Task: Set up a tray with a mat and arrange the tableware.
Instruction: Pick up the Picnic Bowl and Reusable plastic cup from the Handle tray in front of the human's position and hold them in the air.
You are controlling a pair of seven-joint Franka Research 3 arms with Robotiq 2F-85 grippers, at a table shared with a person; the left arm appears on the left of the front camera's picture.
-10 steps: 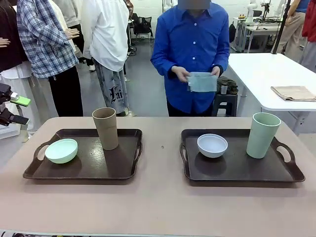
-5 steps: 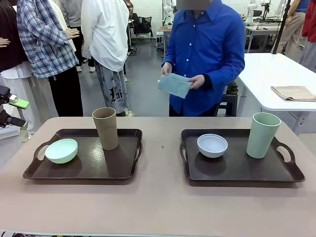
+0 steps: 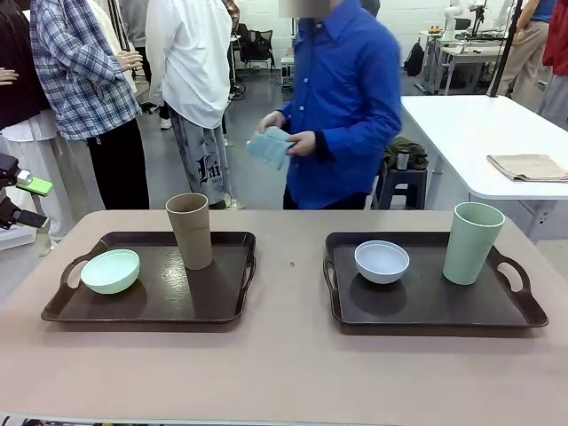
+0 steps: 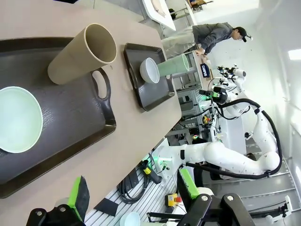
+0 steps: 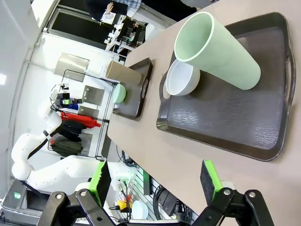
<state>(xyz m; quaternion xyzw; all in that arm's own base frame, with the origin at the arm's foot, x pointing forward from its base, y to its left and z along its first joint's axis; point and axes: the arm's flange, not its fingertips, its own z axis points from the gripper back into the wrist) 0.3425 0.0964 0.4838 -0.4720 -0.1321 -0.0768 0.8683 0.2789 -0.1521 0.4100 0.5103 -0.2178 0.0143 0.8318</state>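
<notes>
Two dark brown trays lie side by side on the beige table. The left tray (image 3: 222, 302) holds a pale green bowl (image 3: 110, 271) and a tall brown cup (image 3: 190, 231). On the right tray (image 3: 426, 306) are a white bowl (image 3: 382, 261) and a tall pale green cup (image 3: 472, 242). Behind the table a person in a blue shirt holds a folded pale blue mat (image 3: 271, 146) in both hands. My left gripper (image 3: 35, 201) hangs open off the table's left end. In the wrist views my left gripper (image 4: 132, 190) and right gripper (image 5: 155, 179) both stand open and hold nothing, well back from the trays.
A white table (image 3: 461, 133) at the back right carries a folded beige cloth (image 3: 530, 166). Clothed mannequins stand behind the table's far left corner. Bare tabletop (image 3: 288, 266) runs between the trays and along the front edge.
The person has stepped to the left, carrying the folded mat from above the right tray to the gap between the trays. Neither gripper nor any tableware has moved.
</notes>
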